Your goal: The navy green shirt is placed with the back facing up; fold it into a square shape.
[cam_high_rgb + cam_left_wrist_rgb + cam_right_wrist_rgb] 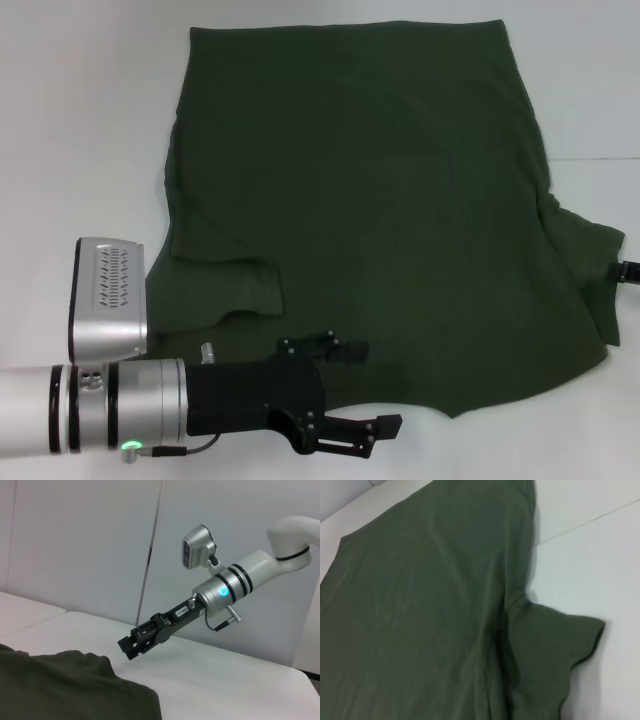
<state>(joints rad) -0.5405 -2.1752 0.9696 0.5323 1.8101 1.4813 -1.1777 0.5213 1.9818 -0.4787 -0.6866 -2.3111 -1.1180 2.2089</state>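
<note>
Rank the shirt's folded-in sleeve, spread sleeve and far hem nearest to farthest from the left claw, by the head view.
From the left claw:
1. Folded-in sleeve, on the robot's left.
2. Spread sleeve, at the right edge.
3. Far hem, along the shirt's far edge.

You see a white table [80, 120] under everything, a seam line [600, 158] crossing its surface, and pale wall panels [80, 545] standing behind it.

no readable text, label or number shows anywhere.
</note>
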